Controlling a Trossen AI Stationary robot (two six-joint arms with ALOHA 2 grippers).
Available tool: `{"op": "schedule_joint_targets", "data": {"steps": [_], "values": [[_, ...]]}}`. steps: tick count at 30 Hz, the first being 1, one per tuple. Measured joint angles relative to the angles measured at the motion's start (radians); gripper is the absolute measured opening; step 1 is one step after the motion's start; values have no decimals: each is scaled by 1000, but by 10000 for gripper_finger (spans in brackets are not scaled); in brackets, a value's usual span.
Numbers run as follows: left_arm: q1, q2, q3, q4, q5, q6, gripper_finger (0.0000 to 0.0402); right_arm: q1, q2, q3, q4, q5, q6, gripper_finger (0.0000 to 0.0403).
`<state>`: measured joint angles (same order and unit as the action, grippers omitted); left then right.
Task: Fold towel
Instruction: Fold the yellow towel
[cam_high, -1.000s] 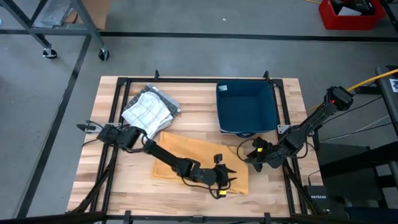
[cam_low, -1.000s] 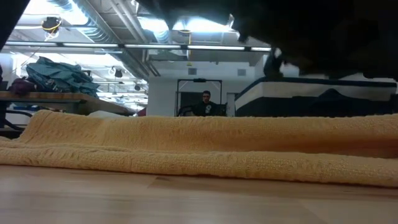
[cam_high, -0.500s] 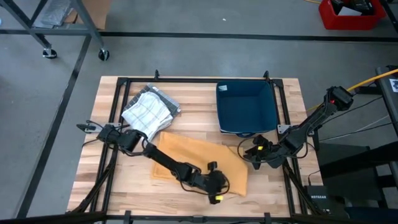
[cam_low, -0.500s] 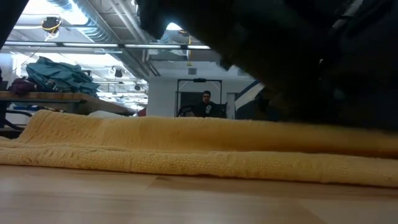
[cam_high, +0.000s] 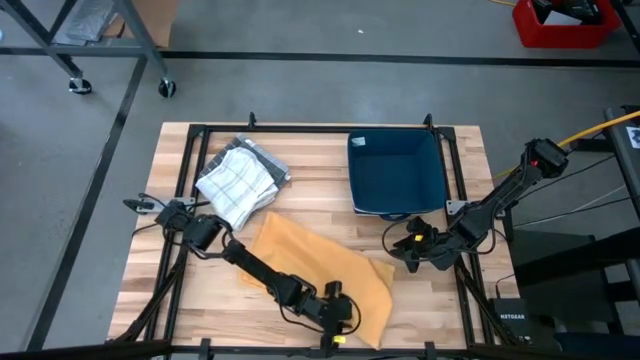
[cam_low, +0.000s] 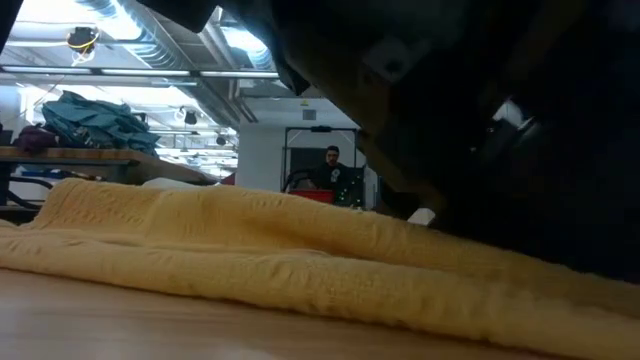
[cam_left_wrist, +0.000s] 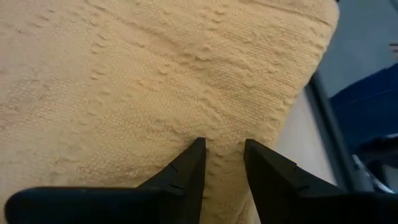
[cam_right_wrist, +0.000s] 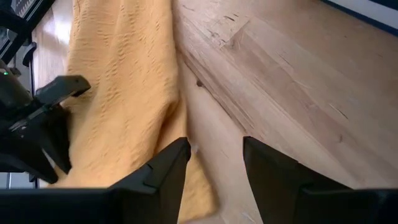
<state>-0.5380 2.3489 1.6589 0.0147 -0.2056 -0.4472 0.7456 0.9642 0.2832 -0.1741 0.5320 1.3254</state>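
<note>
A yellow towel lies on the wooden table, skewed, with its near part stretched toward the near edge. In the low view the towel rests on the board in long ridges. My left gripper is over the towel's near end and is part open; in the left wrist view the towel fills the picture around my left gripper. My right gripper is open just off the towel's right edge, and my right gripper touches nothing. My left gripper has its two fingers apart at the towel, near the towel's near end. The fingers come at it from above, slanting. The towel lies on the table.
A dark blue bin stands at the far right of the table. A white checked cloth lies bunched at the far left. Black rails run along the table's sides. Bare wood shows to the right of the towel.
My left gripper has moved toward the table's near edge and a little left, dragging the towel with it. The towel's near part has slid and stretched toward the near edge, so the rectangle now lies skewed. Its far left corner has stayed about where it was.
</note>
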Motion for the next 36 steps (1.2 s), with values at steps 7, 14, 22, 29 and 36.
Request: {"op": "schedule_joint_targets", "data": {"steps": [7, 14, 22, 29, 36], "values": [[4, 3, -2, 77, 1, -141, 110, 0, 0, 0, 1, 4, 0, 166], [10, 3, -2, 129, -4, -199, 151, 0, 0, 0, 0, 0, 3, 166], [10, 3, -2, 281, -6, -97, 179, 0, 0, 0, 9, -111, -120, 166], [-7, -2, 67, 282, -8, 228, 167, 0, 2, 0, 148, -221, -531, 166], [-5, -2, 148, 84, -29, 232, 167, 0, 2, 0, 151, -268, -509, 166]]}}
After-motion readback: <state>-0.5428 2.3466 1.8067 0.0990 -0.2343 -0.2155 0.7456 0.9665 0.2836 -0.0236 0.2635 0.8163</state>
